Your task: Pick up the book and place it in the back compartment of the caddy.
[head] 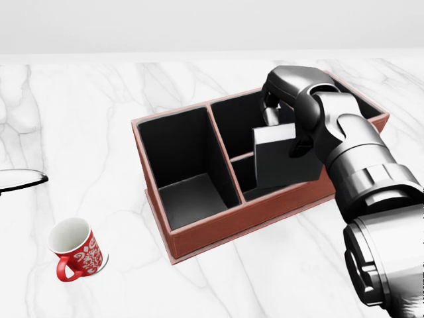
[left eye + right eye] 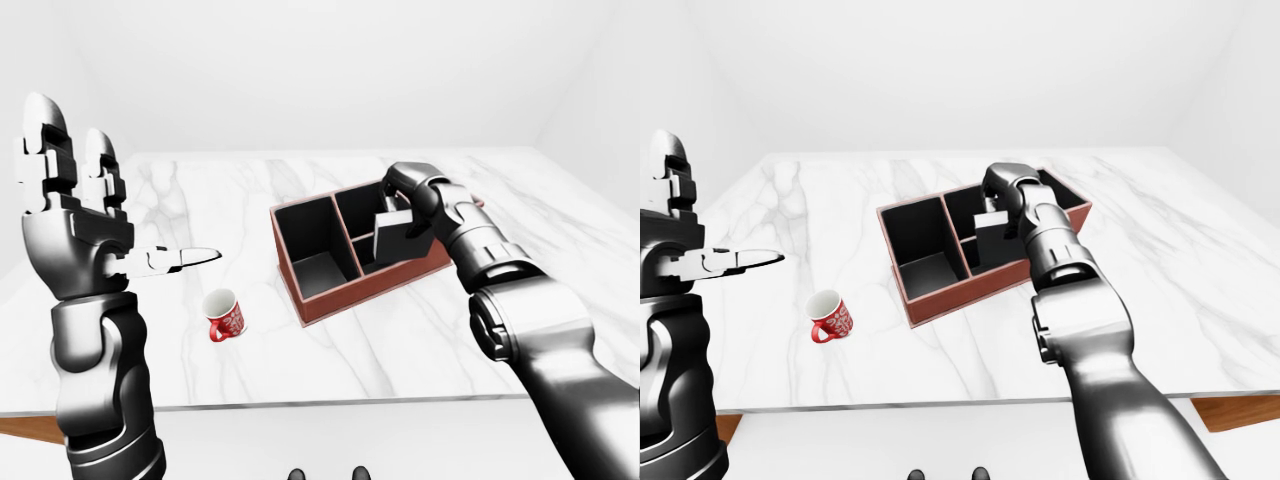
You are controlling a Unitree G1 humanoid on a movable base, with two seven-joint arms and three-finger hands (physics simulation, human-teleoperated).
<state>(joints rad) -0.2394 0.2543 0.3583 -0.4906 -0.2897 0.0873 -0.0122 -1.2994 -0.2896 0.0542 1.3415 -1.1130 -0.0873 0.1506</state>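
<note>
A white marble table (image 1: 99,132) fills the scene under a pale, plain wall. Nearest, at the lower left of the head view, a small red mug (image 1: 74,249) with a white pattern stands upright on the table, its white inside showing and holding nothing. At the far left edge of the head view a thin dark rim pokes in; what it belongs to cannot be told.

Further up the table, at the middle of the head view, sits a reddish-brown caddy (image 1: 199,235) with black inner walls. Its large left compartment is bare down to its dark floor. A divider splits its right part into a nearer and a farther compartment.

The right hand (image 1: 285,116) reaches in from the lower right on a chrome and black arm, its fingers clamped on the top edge of a dark grey book (image 1: 286,159). The book hangs upright and slightly tilted, its lower part above the caddy's right side, in front of the divider as seen. Neither of the two right compartments holds it.

In the left-eye view, the left hand (image 2: 75,210) stands raised at the left, well apart from the caddy, fingers spread and holding nothing
</note>
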